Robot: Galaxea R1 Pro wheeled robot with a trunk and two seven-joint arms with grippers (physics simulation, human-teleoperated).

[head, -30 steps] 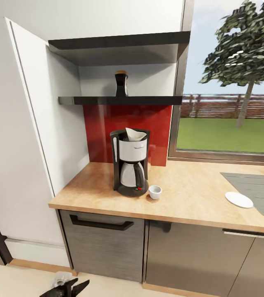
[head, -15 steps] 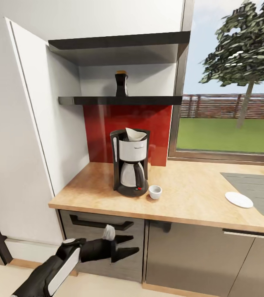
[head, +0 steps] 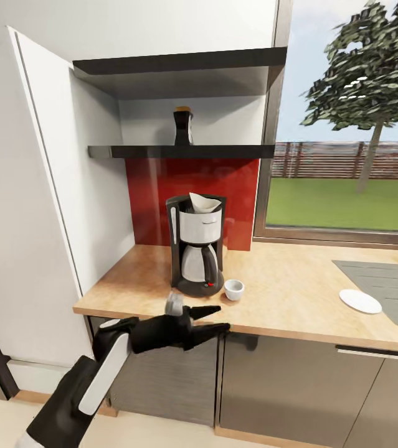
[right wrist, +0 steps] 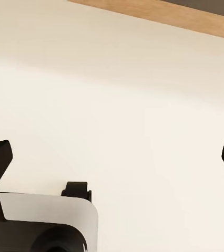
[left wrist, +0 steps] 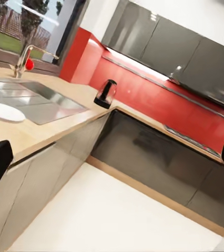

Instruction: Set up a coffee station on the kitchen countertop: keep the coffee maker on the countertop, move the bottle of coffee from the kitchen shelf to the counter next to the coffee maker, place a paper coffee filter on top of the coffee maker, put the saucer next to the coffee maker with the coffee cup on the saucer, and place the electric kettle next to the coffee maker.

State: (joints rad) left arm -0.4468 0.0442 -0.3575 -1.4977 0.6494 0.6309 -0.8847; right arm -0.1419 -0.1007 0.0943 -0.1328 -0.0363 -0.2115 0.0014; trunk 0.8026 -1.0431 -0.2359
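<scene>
The black and silver coffee maker [head: 196, 249] stands on the wooden countertop [head: 286, 298] with a white paper filter [head: 203, 201] in its top. A small white coffee cup [head: 234, 289] sits just right of its base. The dark bottle of coffee [head: 183, 126] stands on the black shelf [head: 180, 151] above. The white saucer [head: 360, 301] [left wrist: 4, 112] lies far right on the countertop, at the edge of the sink's drainboard. A black electric kettle [left wrist: 106, 94] stands on a farther counter by the red wall. My left gripper [head: 220, 317] [left wrist: 112, 163] is open and empty at the counter's front edge. My right gripper [right wrist: 112, 157] is open over the floor.
A tall white cabinet [head: 30, 218] borders the countertop on the left. The steel sink [left wrist: 33, 100] with a faucet [left wrist: 25, 55] lies to the right, under the window [head: 348, 124]. Grey drawer fronts [head: 286, 386] run below the counter. Pale floor [right wrist: 117, 79] lies under the right gripper.
My left arm has risen from near the floor and reached forward to the counter's front edge, gripper still open. Everything on the counter and shelf has stayed put.
</scene>
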